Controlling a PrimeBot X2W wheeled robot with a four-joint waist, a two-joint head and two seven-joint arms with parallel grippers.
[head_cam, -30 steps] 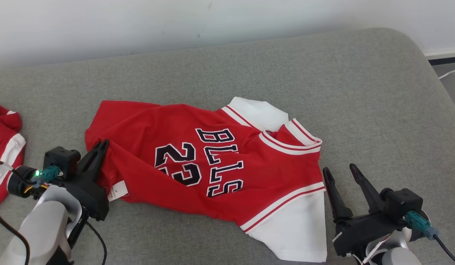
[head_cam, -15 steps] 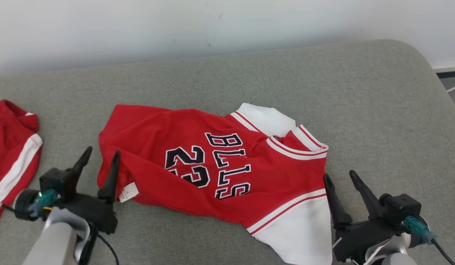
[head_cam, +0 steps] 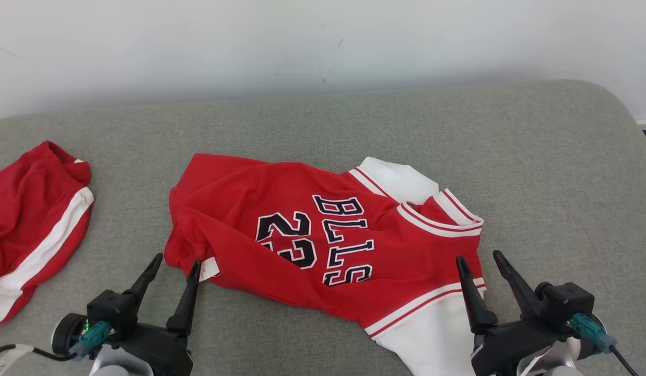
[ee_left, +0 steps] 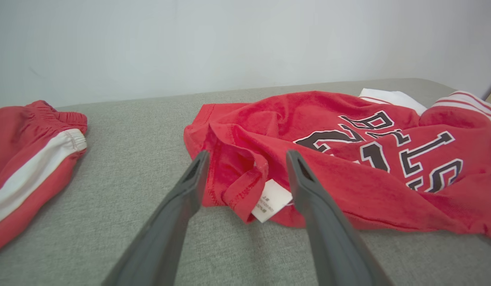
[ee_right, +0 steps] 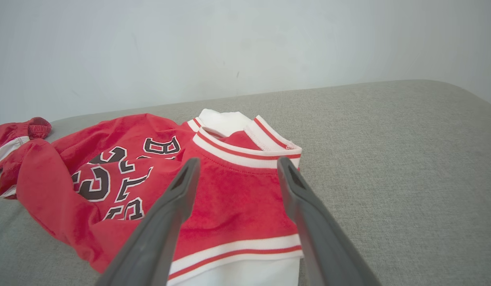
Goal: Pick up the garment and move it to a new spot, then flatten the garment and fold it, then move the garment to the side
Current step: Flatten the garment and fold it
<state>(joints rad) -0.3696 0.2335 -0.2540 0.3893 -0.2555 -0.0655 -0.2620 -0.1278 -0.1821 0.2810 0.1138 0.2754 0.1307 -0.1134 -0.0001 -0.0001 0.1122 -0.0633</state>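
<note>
Showing jersey (head_cam: pixel 323 245) lying rumpled on cushion (head_cam: pixel 354 120), shorts (head_cam: pixel 35 219) well apart at left. Holding nothing: left gripper (head_cam: pixel 176 259) spread wide, hovering just before bunched hem (ee_left: pixel 225 174) and tag (head_cam: pixel 210 269); right gripper (head_cam: pixel 478 256) likewise spread, empty, over shoulder trim, possibly touching cloth. Flattening probably in hand. Advising: pinching single hem layer beside tag, drawing outward while pinning shoulder, keeping pull low.

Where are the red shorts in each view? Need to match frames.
Head view: shorts at the left edge, left of the jersey.
Left wrist view: shorts at the left edge.
Right wrist view: shorts far left, beyond the jersey.
Shared landmark: the jersey's "23".
</note>
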